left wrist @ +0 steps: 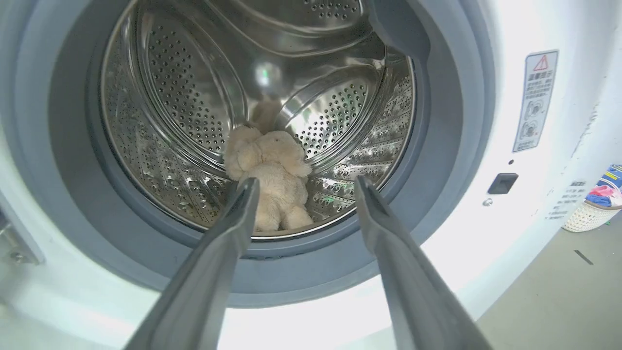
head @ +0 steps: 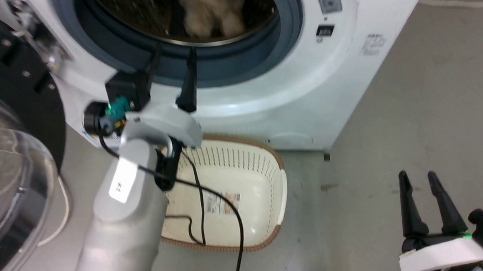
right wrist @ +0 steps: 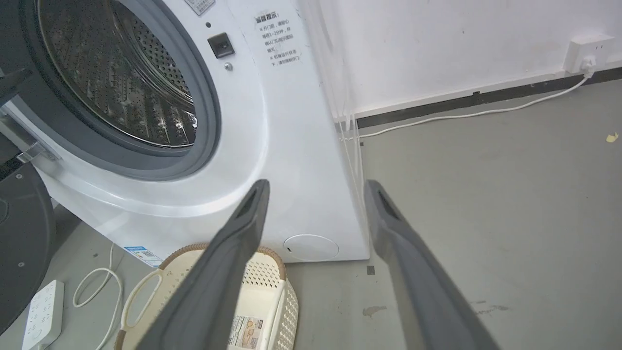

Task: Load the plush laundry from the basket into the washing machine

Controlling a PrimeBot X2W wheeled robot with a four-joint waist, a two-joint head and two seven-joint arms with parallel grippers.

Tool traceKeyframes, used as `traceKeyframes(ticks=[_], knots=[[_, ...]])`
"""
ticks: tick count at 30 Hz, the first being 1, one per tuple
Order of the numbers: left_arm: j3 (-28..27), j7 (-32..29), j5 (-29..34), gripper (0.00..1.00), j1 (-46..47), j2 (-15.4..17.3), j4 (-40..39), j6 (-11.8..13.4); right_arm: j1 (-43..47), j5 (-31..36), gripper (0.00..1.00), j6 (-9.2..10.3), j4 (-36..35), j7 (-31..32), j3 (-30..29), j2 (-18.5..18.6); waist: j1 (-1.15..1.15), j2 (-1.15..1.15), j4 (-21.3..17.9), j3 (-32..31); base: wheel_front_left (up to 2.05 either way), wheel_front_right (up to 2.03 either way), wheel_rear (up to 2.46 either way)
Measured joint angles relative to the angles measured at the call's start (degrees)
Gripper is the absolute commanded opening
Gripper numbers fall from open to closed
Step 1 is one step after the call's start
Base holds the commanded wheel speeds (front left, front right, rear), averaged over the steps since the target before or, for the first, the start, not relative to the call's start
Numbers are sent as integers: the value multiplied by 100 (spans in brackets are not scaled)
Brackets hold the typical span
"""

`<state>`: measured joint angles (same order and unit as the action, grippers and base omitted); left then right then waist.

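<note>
Grey concrete floor (head: pixel 407 104), with a white wall, a socket (right wrist: pixel 585 53) and a white cable along the skirting in the right wrist view. The washing machine (head: pixel 304 88) stands with its glass door (head: pixel 15 182) swung open at 9 o'clock of the head view. I find the plush laundry (left wrist: pixel 272 175) lying on the drum (left wrist: pixel 170 97) floor, well inside the grey door ring (left wrist: pixel 437 146), at 6 o'clock of the opening. The basket (head: pixel 282 178) sits on the floor just below the machine front. Its bottom shows a label sticker and no plush where I can see it, though my left forearm hides its left part. The left gripper (head: pixel 174 53) hangs at the mouth of the drum with its fingers spread wide and nothing between them, the bear apart from both tips. The right gripper (head: pixel 417 174) rests low at 4 o'clock, likewise spread and carrying nothing. I judge the loading done as far as these views show; what is left is drawing the left arm out. Clearance: the door ring's lower lip sits just under the left fingers, the door crowds 9 o'clock, and the arm's black cable (head: pixel 199 202) trails over the basket. Open floor lies from 2 to 5 o'clock.
</note>
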<state>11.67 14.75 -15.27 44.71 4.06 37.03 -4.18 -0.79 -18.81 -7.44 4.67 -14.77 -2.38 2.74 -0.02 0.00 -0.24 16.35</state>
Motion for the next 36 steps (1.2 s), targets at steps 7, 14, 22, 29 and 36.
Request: traceKeyframes(ticks=[7, 14, 22, 29, 36], knots=[[-63, 0, -73, 100, -775, -2, -204, 77, 235, 133, 100, 0, 113, 0, 38, 1, 0, 0, 82, -606, 0, 0, 0], [-154, -11, -204, 100, -1653, 88, -519, 170, 455, 410, 100, 0, 216, 0, 85, 0, 1, 0, 152, -1150, 0, 0, 0], [-197, -241, -308, 100, -2773, 234, -1279, 420, 659, 635, 100, 0, 318, 4, 89, 1, 1, 0, 206, -1681, 0, 0, 0], [-215, -398, -301, 100, -3406, 377, -1840, 626, 698, 673, 100, 0, 309, 53, 118, 1, 1, 0, 225, -1833, 0, 0, 0], [-265, -563, -343, 100, -3989, 464, -2352, 757, 742, 668, 100, 0, 337, 54, 204, 1, 2, 0, 209, -1915, 0, 0, 0]])
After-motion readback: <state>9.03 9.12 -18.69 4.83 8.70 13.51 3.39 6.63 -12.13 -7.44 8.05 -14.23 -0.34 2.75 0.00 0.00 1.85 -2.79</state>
